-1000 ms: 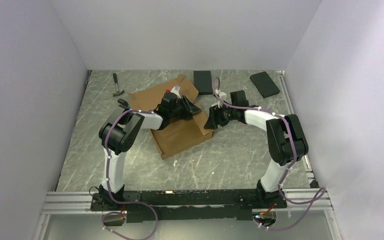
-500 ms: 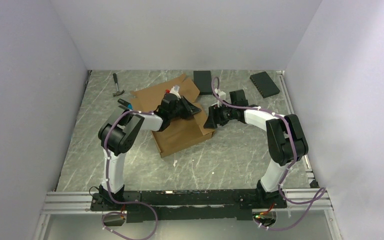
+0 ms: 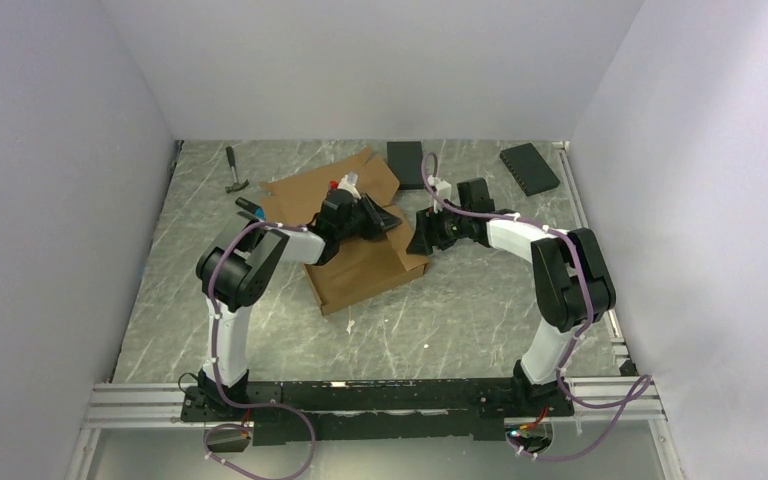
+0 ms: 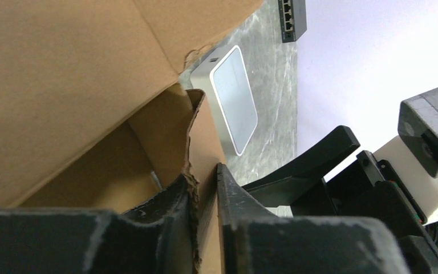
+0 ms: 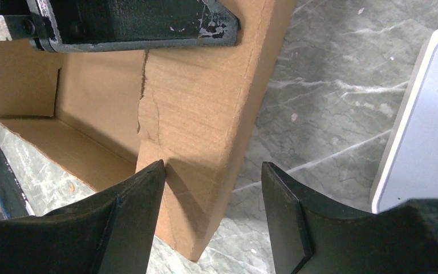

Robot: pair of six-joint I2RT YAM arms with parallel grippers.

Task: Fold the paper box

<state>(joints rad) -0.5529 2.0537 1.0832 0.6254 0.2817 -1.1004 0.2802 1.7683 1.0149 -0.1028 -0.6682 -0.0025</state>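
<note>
The paper box [image 3: 360, 265], brown corrugated cardboard, lies partly formed at the table's middle, with its lid panel [image 4: 63, 68] spread toward the back. My left gripper [image 3: 390, 220] reaches over it from the left and is shut on the torn upper edge of the right end wall [image 4: 202, 182]. My right gripper [image 3: 421, 238] comes in from the right, open, and straddles the same wall [image 5: 205, 114] lower down. Its left fingertip [image 5: 157, 171] touches the cardboard, while the right fingertip [image 5: 268, 174] hangs over bare table.
A translucent white case [image 4: 234, 100] lies just right of the box, under the right arm. Two black slabs [image 3: 406, 163] [image 3: 530, 168] sit at the back, a hammer [image 3: 235, 172] at the back left. White walls enclose the marble table [image 3: 460, 310].
My left gripper's jaws have closed onto the box's right end wall. The right gripper has edged slightly toward that wall, still open.
</note>
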